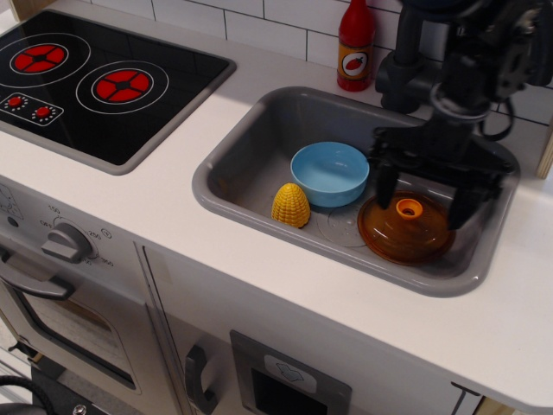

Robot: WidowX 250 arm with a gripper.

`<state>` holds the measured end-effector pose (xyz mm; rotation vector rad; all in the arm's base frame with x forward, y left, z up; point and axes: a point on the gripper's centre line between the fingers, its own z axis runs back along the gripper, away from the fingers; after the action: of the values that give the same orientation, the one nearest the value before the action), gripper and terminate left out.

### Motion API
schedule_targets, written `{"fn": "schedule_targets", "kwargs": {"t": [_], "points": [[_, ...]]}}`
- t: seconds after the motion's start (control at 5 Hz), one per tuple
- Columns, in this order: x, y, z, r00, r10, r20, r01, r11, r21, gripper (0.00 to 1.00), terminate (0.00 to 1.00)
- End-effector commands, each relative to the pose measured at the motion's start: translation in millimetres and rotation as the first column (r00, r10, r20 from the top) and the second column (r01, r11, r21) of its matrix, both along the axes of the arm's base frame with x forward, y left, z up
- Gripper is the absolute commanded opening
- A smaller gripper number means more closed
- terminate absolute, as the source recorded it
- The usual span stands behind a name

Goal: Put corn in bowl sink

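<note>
Gripper (421, 195) wide open, empty, right of frame; should shift left, straddle corn (291, 206) beside bowl (330, 174).
</note>
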<state>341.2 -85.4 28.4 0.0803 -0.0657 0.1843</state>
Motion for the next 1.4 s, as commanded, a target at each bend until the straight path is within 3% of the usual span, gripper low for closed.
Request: {"fn": "schedule_targets", "kwargs": {"t": [0.0,0.2,1.2], "points": [[-10,58,38,0.991,-0.099,0.095,0.098,0.995,0.013,1.0,0.0],[-14,80,32,0.985,-0.144,0.099,0.139,0.989,0.056,1.0,0.0],[-14,114,-14,0.986,-0.164,0.018,0.163,0.986,0.042,1.0,0.0]]}}
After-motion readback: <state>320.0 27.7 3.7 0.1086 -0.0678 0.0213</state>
